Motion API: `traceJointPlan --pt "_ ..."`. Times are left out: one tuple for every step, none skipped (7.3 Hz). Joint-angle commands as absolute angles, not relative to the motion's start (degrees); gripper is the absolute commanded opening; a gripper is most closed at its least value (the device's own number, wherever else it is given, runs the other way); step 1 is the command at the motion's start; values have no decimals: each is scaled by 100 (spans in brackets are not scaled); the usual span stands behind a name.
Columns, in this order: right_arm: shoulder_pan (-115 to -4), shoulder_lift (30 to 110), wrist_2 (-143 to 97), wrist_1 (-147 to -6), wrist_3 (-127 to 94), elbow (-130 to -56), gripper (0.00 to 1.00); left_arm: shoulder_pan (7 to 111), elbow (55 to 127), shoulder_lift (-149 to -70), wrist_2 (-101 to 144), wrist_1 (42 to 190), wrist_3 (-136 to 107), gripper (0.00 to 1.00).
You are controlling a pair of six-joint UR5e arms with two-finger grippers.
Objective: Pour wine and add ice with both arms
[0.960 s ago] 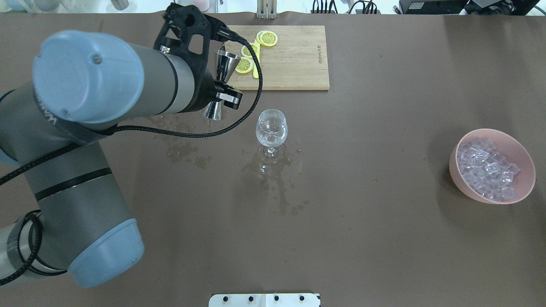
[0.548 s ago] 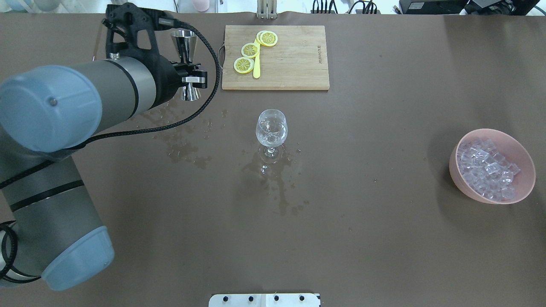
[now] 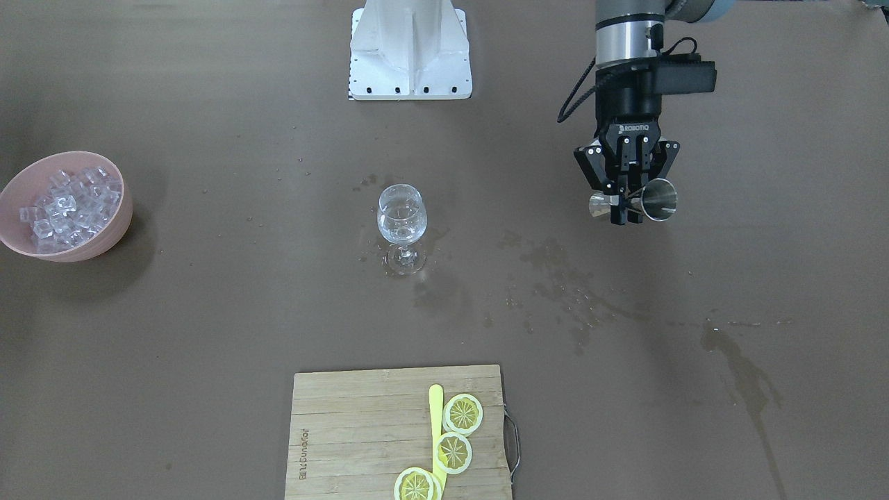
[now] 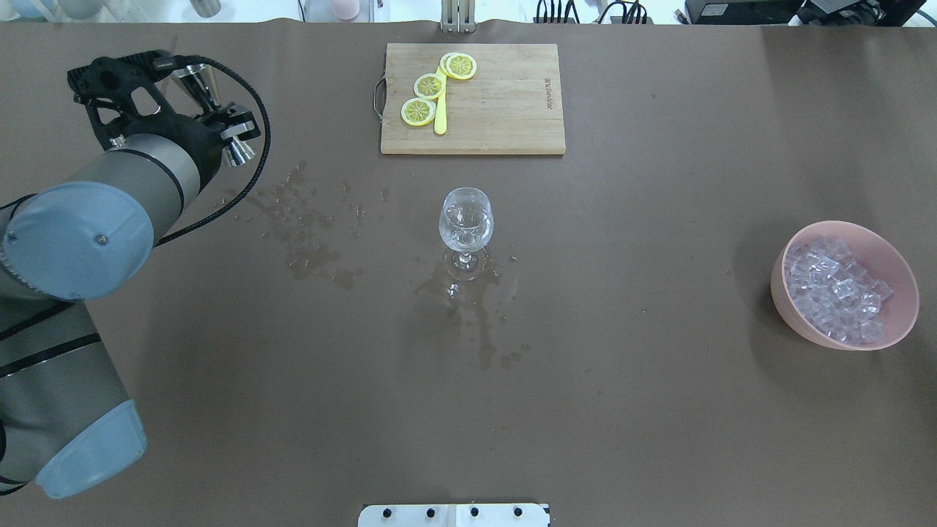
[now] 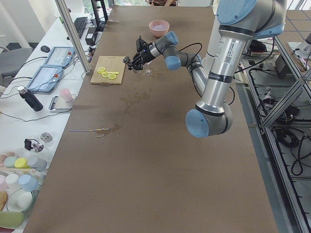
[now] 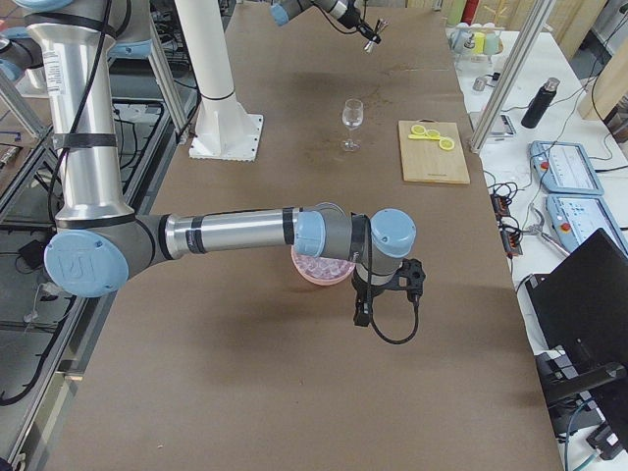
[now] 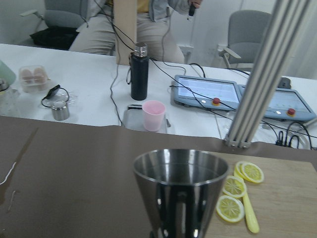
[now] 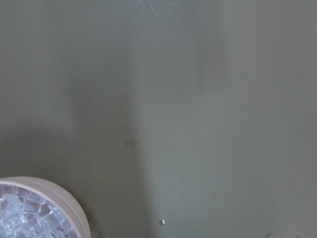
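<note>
Steel jigger (image 3: 658,200) is clamped in the left claw (image 3: 625,212), apart from the wineglass (image 3: 401,215).

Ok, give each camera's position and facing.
Front-facing: across the table, steeply down; left gripper holding jigger.
Overhead: behind the robot, forward and down; left arm.
Exterior left: table's end, along it; left arm nearest.
Exterior right: opposite end; right arm nearest.
Left wrist: past the jigger toward cutting board.
Right wrist: down at pink bowl; no body.
Front-facing and overhead share the wine glass.
</note>
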State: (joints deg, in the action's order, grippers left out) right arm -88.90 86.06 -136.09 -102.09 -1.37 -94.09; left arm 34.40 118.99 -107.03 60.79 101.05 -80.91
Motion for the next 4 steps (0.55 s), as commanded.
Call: traceJointPlan --pt "-8877 8430 -13605 -10274 -184 -9404 100 3428 11603 -10276 5408 10116 -9119 0" --pt "-8860 8385 -13588 -10257 -185 -9387 100 3332 11497 -10153 5057 10116 -9532 0" --pt "-8807 8385 -13527 -10239 -176 -9378 100 3201 11252 -10143 4706 10099 -9867 0" --pt "-8807 8437 -13492 -10231 -176 -9387 100 3060 10998 -10151 4424 10073 -10218 0"
